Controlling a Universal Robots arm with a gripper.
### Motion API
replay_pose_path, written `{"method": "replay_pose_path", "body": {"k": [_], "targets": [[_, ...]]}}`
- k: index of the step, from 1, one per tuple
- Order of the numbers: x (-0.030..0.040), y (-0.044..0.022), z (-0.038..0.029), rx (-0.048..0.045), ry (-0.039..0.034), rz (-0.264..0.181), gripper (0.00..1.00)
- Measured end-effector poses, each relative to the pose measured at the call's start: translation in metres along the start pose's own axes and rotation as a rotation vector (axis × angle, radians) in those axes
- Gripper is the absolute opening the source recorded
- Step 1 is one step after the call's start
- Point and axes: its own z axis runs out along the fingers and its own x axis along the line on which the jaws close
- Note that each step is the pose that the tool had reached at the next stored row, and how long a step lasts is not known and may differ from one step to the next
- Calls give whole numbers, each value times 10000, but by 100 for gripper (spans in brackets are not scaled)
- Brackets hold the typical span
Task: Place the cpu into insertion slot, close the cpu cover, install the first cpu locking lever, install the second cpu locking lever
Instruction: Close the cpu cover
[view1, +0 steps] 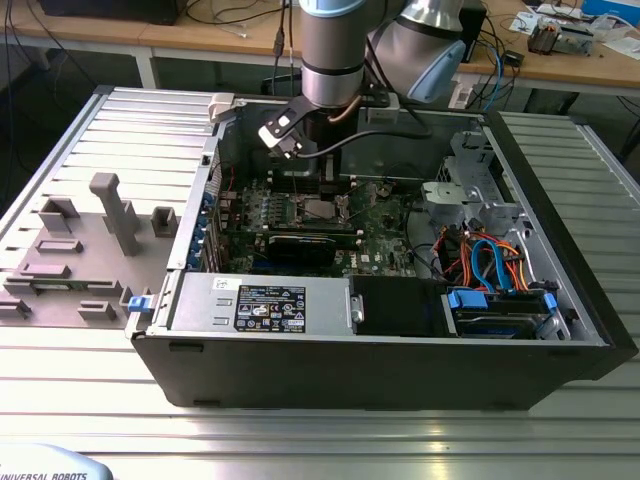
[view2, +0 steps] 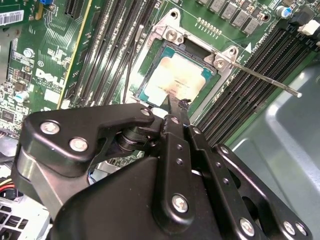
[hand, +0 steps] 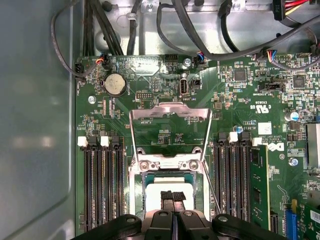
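Note:
The cpu (hand: 156, 192), a silver-grey square chip, lies flat in the insertion slot (hand: 135, 187) on the green board; the second wrist view also has the cpu (view2: 175, 80) seated in the insertion slot (view2: 170, 34). My gripper (hand: 172, 196) hangs just over the chip with its black fingertips (view2: 176, 111) pressed together and nothing between them. The cpu cover (hand: 170, 111) stands flipped up, away from the chip. One thin locking lever (view2: 260, 77) sticks out to the side of the socket, and another lever (view2: 131, 65) lies along the memory slots.
The arm (view1: 330, 60) reaches down into an open black computer case (view1: 400, 370). Black memory slots (hand: 102, 190) flank the socket on both sides. Cables (hand: 125, 30) run along the case's metal wall. Grey fixtures (view1: 110, 215) stand on the table at the exterior view's left.

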Motion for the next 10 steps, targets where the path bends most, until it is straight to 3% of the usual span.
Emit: {"method": "replay_pose_path", "body": {"k": [6, 10], "targets": [[1, 27, -5, 0, 0, 1, 11], [-1, 34, -113, 0, 0, 0, 11]]}}
